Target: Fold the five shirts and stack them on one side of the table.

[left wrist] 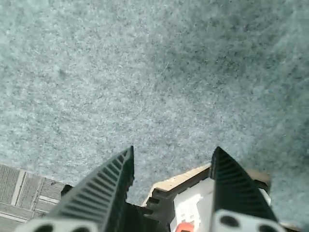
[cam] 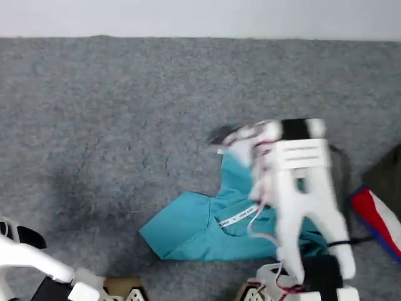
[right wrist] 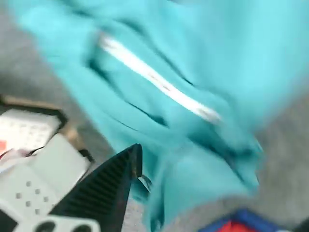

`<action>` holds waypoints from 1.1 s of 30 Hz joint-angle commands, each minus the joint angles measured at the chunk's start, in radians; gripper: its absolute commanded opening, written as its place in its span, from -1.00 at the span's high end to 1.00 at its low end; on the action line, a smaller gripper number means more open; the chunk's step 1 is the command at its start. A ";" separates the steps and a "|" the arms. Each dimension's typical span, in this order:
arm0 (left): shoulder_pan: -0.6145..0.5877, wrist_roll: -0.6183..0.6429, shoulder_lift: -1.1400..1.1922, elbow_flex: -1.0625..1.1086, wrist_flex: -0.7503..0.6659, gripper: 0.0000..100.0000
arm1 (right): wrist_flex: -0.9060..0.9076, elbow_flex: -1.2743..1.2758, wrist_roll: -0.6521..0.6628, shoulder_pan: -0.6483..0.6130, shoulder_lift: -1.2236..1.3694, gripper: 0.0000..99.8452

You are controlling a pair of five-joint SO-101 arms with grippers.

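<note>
A teal shirt (cam: 213, 226) lies crumpled on the grey carpeted table (cam: 125, 113), near the front and right of centre. My right gripper (cam: 229, 135) hangs above it, wide open. Close up in the right wrist view, the teal shirt (right wrist: 207, 72) with its white neck label lies below one black finger (right wrist: 113, 186). My left arm (cam: 37, 260) rests at the front left corner. The left gripper (left wrist: 174, 152) stands open over bare carpet with nothing between its fingers.
A red, white and blue shirt (cam: 376, 216) lies at the right edge, with a dark green one (cam: 388, 169) behind it. The arms' bases (cam: 125, 290) sit along the front edge. The left half and the back of the table are bare carpet.
</note>
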 commanded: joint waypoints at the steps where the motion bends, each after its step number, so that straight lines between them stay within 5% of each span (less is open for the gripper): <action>1: 0.002 -0.011 -0.012 -0.002 0.025 0.52 | 0.044 0.072 0.012 -0.206 -0.021 0.09; 26: 0.005 -0.009 -0.012 0.111 0.025 0.52 | 0.038 -0.258 -0.101 -0.499 0.647 0.13; 29: 0.005 -0.009 -0.012 0.111 0.025 0.52 | 0.038 -0.258 -0.100 -0.521 0.647 0.30; 33: 0.005 -0.009 -0.012 0.111 0.025 0.52 | 0.035 -0.258 -0.104 -0.526 0.648 0.79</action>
